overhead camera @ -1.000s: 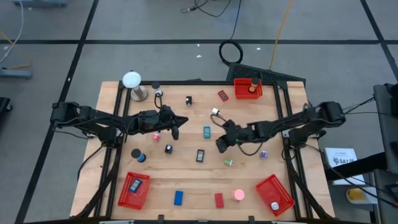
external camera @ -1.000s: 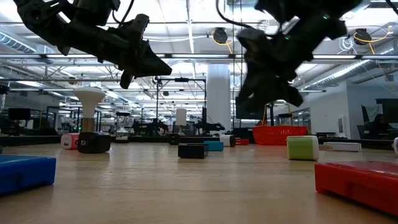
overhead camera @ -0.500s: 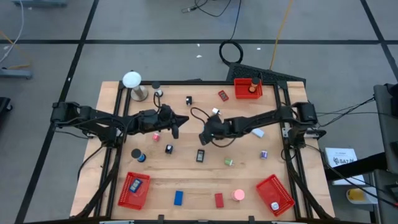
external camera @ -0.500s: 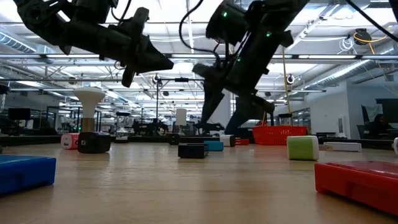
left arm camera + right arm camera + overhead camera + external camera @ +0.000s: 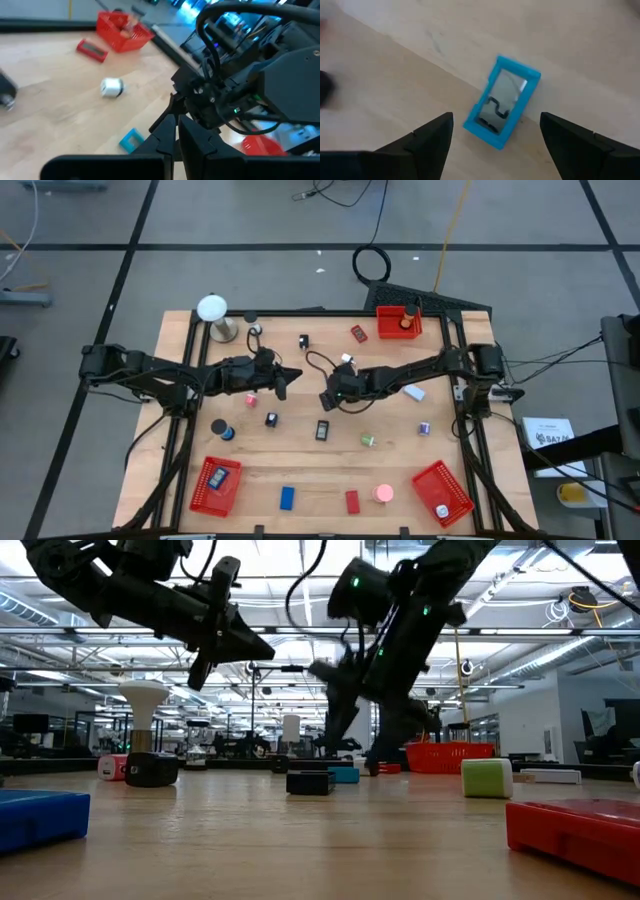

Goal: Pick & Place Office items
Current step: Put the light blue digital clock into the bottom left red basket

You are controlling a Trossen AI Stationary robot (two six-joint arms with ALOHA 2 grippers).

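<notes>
Teal block (image 5: 502, 102), clear window on top, lies flat on the wooden table (image 5: 300, 470) near mid-table, untouched. Right gripper (image 5: 328, 397) hangs directly over it, fingers (image 5: 430, 137) spread wide, one to each side, neither in contact. Left gripper (image 5: 288, 376) hovers above the table just beside, fingers pressed together, holding nothing. Red basket (image 5: 398, 322) sits at the far edge.

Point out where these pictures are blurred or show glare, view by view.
Low view: the right end effector is smeared by motion, and bright ceiling lights glare behind both arms. Left wrist view: the white roll and red basket look soft. Right wrist view: the teal block is fairly crisp, a dark shape at the edge blurred. High view: even light, no obvious blur.
</notes>
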